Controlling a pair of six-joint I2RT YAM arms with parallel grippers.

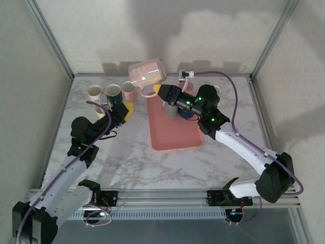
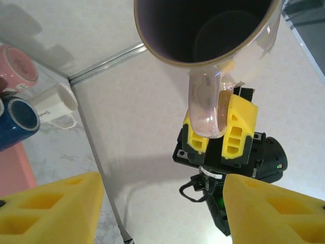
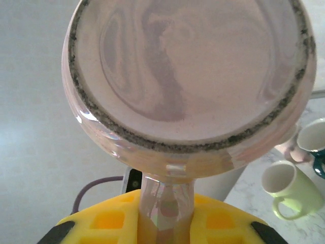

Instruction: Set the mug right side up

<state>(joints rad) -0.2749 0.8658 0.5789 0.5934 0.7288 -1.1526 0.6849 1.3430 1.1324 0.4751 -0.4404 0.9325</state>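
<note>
Marble table (image 1: 127, 162) with pink tray (image 1: 175, 137) at centre. Above tray's far edge, mug (image 1: 147, 72) aloft on its side, mouth toward left arm, clamped by the handle in right gripper (image 1: 155, 91). Left gripper (image 1: 116, 111) spread, empty, beside spare mugs (image 1: 112, 92). Probably halfway: remaining, tipping upright and setting down.

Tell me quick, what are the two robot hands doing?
Left gripper: open, holding nothing.
Right gripper: closed on the handle of the pink mug.
</note>
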